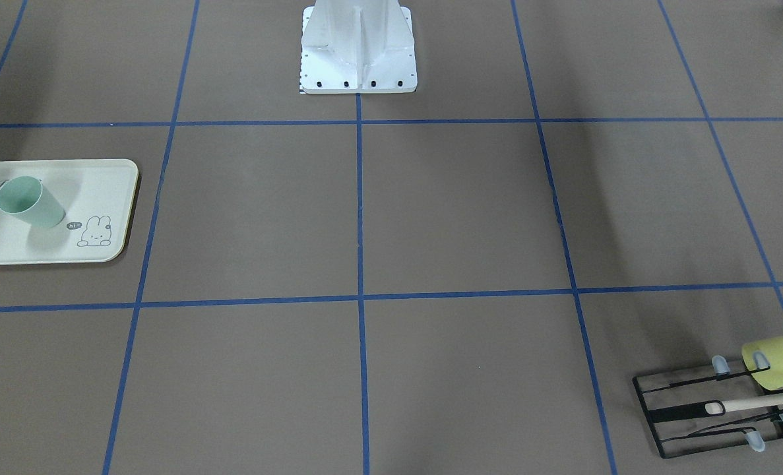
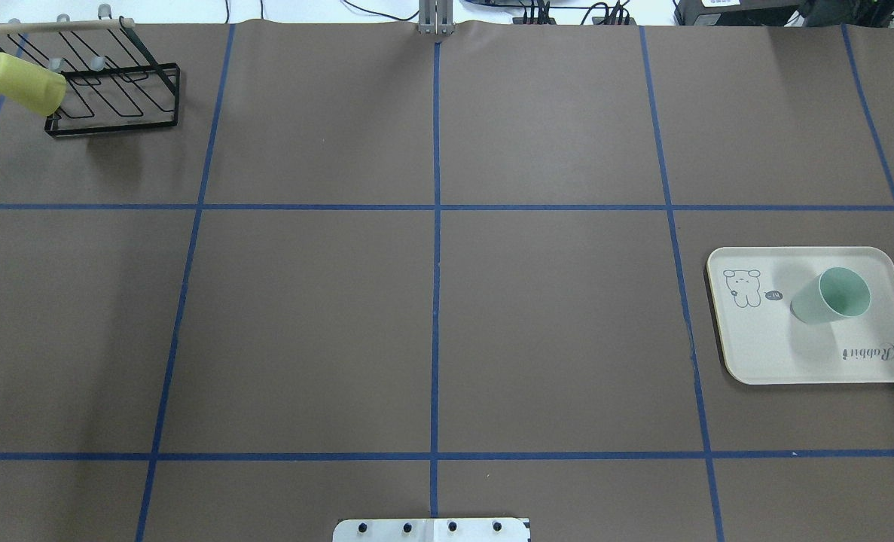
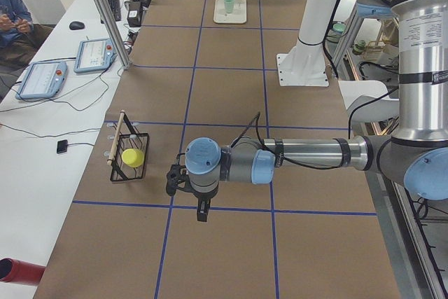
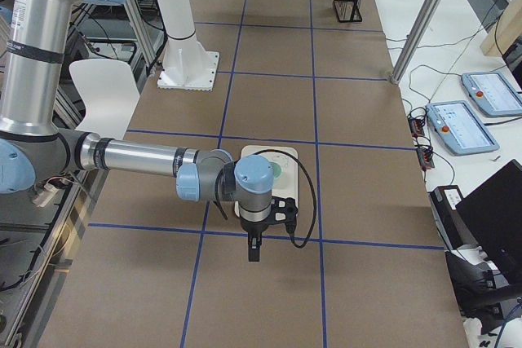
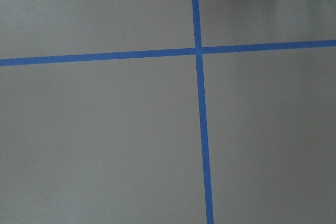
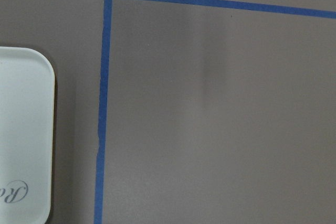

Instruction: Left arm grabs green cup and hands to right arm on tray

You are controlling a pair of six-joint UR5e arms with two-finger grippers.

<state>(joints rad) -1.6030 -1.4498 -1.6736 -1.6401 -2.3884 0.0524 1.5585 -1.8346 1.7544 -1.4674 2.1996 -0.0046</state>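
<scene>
The pale mint-green cup [image 1: 28, 201] stands upright, mouth up, on the cream Rabbit tray [image 1: 101, 185]. Both show in the overhead view, the cup [image 2: 831, 295] on the tray [image 2: 778, 354] at the right. The left gripper [image 3: 201, 213] shows only in the exterior left view, pointing down over bare table near the wire rack; I cannot tell if it is open. The right gripper [image 4: 253, 252] shows only in the exterior right view, pointing down just beside the tray [image 4: 269, 152]; its state is unclear too. The right wrist view shows a tray corner [image 6: 26, 129].
A black wire rack [image 2: 115, 98] with a yellow-green cup [image 2: 25, 83] hung on it stands at the far left corner. The white robot pedestal [image 1: 358, 53] stands at the table's mid edge. A person [image 3: 10, 12] and tablets are at a side desk.
</scene>
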